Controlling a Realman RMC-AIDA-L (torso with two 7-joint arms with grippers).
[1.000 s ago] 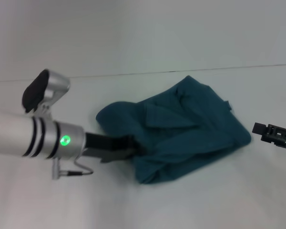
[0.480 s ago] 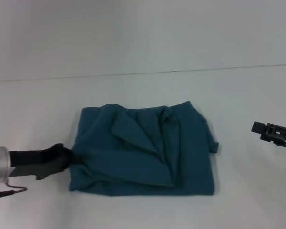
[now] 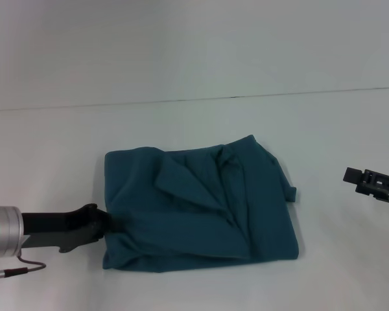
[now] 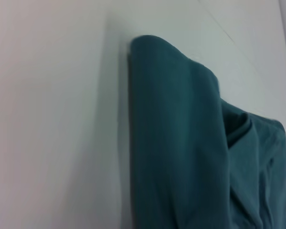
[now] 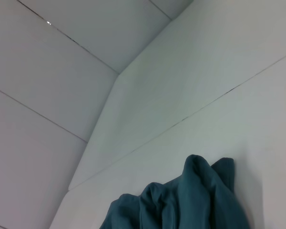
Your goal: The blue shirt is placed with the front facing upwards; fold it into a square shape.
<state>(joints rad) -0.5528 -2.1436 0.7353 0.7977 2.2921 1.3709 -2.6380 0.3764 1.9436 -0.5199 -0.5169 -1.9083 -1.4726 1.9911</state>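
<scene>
Head view shows your left end effector (image 3: 102,223) pinching the shirt (image 3: 201,207) edge to square it; right end effector (image 3: 363,179) clear of the shirt, whether open or closed unreadable.

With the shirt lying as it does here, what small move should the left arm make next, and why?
Probably let go and draw back to the robot's left. The blue shirt already lies as a rough, rumpled rectangle on the table, and the left gripper sits at its left edge. It grips cloth. The right gripper hangs apart on the right.
</scene>
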